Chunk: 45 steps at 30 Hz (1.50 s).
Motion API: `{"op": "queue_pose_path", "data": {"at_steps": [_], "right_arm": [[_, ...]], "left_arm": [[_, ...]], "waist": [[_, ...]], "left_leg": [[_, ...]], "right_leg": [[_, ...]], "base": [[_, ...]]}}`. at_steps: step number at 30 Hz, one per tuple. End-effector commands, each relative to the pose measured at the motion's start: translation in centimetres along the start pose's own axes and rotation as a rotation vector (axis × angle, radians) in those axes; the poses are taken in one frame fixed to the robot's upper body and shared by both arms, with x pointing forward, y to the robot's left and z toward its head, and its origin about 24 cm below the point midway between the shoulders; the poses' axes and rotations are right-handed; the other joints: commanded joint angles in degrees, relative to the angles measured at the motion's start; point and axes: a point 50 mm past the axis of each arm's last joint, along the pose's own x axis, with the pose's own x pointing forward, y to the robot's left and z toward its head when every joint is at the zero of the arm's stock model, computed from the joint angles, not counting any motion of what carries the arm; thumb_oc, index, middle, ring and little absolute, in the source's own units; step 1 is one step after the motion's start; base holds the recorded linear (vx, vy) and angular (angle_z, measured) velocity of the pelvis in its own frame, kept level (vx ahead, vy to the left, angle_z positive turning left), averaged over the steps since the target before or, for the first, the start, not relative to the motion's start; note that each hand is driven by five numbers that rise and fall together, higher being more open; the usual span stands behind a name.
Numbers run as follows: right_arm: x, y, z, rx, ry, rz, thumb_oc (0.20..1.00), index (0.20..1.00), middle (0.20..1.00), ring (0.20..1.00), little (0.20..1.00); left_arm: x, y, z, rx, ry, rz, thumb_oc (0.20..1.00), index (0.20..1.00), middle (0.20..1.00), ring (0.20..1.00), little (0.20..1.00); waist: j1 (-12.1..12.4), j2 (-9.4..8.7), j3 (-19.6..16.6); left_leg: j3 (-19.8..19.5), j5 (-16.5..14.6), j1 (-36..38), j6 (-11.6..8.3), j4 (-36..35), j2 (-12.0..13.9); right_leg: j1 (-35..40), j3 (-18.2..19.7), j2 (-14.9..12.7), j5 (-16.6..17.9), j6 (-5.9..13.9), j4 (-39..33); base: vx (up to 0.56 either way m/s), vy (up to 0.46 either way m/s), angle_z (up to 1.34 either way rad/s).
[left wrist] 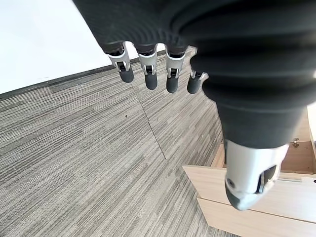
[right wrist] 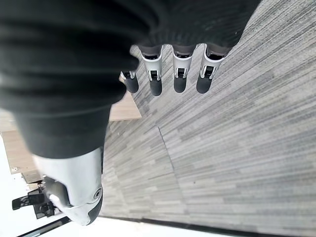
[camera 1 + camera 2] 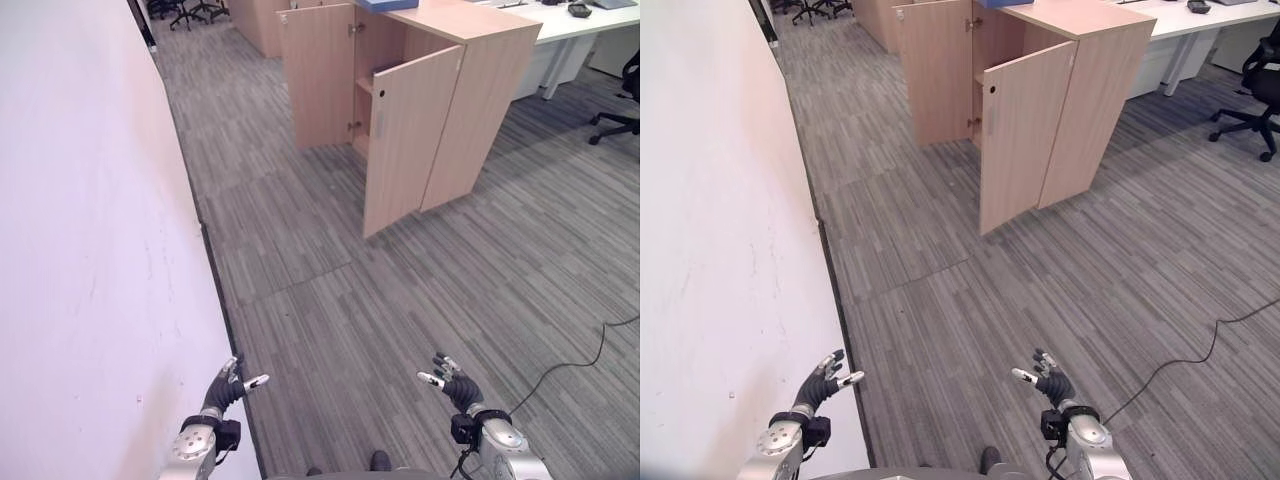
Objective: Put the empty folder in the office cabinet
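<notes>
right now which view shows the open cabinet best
The left eye view: the cabinet stands whole on the carpet with both doors swung open and a shelf inside. The right eye view shows much the same. The left wrist view catches a wooden corner past the left hand; the right wrist view, a sliver.

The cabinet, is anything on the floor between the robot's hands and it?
Nothing visible does. Bare grey carpet runs from the open left hand and right hand to the cabinet, whose doors stand open.
</notes>
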Motion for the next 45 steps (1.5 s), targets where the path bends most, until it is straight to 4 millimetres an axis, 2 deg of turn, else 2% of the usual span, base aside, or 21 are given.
{"op": "queue_pose_path", "data": {"at_steps": [1, 24, 36, 37, 39, 40, 41, 42, 43, 45], "right_arm": [[0.7, 0.0, 1.4, -0.003, -0.063, -0.007, 1.0, 1.0, 1.0, 1.0, 1.0], [0.6, -1.1, 1.6, -0.014, -0.063, -0.052, 1.0, 1.0, 1.0, 1.0, 1.0], [0.5, -1.8, 2.1, -0.01, -0.077, -0.067, 1.0, 1.0, 1.0, 1.0, 1.0], [0.5, -1.9, 2.2, -0.005, -0.083, -0.07, 1.0, 1.0, 1.0, 1.0, 1.0], [0.5, -2.5, 2.7, 0.01, -0.11, -0.093, 1.0, 1.0, 1.0, 1.0, 1.0], [0.4, -3.0, 2.8, 0.008, -0.114, -0.111, 1.0, 1.0, 1.0, 1.0, 1.0], [0.4, -3.2, 2.6, 0.009, -0.104, -0.123, 1.0, 1.0, 1.0, 1.0, 1.0], [0.4, -3.2, 2.7, 0.01, -0.104, -0.123, 1.0, 1.0, 1.0, 1.0, 1.0], [0.3, -3.4, 2.6, 0.014, -0.1, -0.136, 1.0, 1.0, 1.0, 1.0, 1.0], [0.3, -3.5, 2.5, 0.021, -0.097, -0.145, 1.0, 1.0, 1.0, 1.0, 1.0]], "left_arm": [[1.0, 0.7, 1.8, 0.063, -0.069, -0.004, 1.0, 1.0, 1.0, 1.0, 1.0], [1.1, 1.0, 2.2, 0.052, -0.079, 0.001, 1.0, 1.0, 1.0, 1.0, 1.0], [1.3, 1.1, 2.6, 0.037, -0.089, 0.003, 1.0, 1.0, 1.0, 1.0, 1.0], [1.4, 1.1, 2.8, 0.035, -0.096, 0.002, 1.0, 1.0, 1.0, 1.0, 1.0], [1.8, 0.7, 3.7, 0.032, -0.125, -0.015, 1.0, 1.0, 1.0, 1.0, 1.0], [2.0, 0.5, 4.1, 0.03, -0.134, -0.021, 1.0, 1.0, 1.0, 1.0, 1.0], [2.1, 0.4, 4.0, 0.031, -0.13, -0.023, 1.0, 1.0, 1.0, 1.0, 1.0], [2.1, 0.4, 4.0, 0.032, -0.13, -0.023, 1.0, 1.0, 1.0, 1.0, 1.0], [2.2, 0.4, 3.9, 0.024, -0.123, -0.019, 1.0, 1.0, 1.0, 1.0, 1.0], [2.1, 0.6, 3.6, 0.032, -0.109, -0.013, 1.0, 1.0, 1.0, 1.0, 1.0]], "waist": [[0.7, -3.69, -1.5], [0.5, -3.06, -1.6], [0.1, -2.35, -0.6], [0.0, -2.45, 0.0], [-0.2, -3.08, 2.3], [-0.2, -3.56, 3.8], [-0.3, -3.77, 4.1], [-0.4, -3.71, 3.9], [0.0, -4.0, 4.3], [0.9, -3.88, 3.8]], "left_leg": [[-0.2, 0.8, -2.3, -4.52, -0.2, 3.3], [-1.1, 0.5, -1.4, -4.73, -0.2, 3.8], [-1.0, 1.1, -1.7, -5.13, 0.7, 5.2], [-0.9, 0.7, -3.2, -5.27, 3.0, 5.4], [-1.3, 1.2, -10.2, -6.72, 14.7, 4.6], [-1.1, 5.1, -14.9, -7.58, 22.5, 4.8], [-0.9, 6.8, -17.3, -7.54, 25.5, 5.1], [-1.1, 6.6, -17.7, -7.56, 25.9, 5.1], [0.7, 7.9, -21.8, -7.21, 26.4, 6.0], [1.3, 6.8, -23.8, -6.45, 21.2, 6.1]], "right_leg": [[1.8, 2.1, -7.3, -1.4, 8.78, 0.3], [2.8, 1.6, -6.7, -2.8, 8.01, 0.6], [1.5, 2.5, -5.7, -4.5, 6.99, 3.0], [0.8, 2.8, -5.5, -5.1, 6.55, 3.9], [0.3, 2.6, -5.7, -6.0, 5.0, 5.3], [0.7, 2.4, -5.9, -6.7, 3.88, 6.2], [0.9, 2.3, -6.0, -7.2, 3.51, 6.3], [0.8, 2.2, -5.9, -7.2, 3.48, 6.4], [2.0, 2.4, -6.1, -8.0, 3.25, 6.0], [3.2, 3.2, -5.9, -8.9, 3.72, 5.3]], "base": [[0.01, -0.002, 0.05], [0.01, -0.005, 0.01], [0.01, -0.037, 0.01], [-0.08, -0.071, 0.0], [-0.11, -0.121, 0.22], [-0.03, -0.118, 0.44], [0.0, -0.087, 0.46], [0.11, -0.049, 0.46], [0.19, -0.016, 0.23], [0.23, 0.013, 0.06]]}}
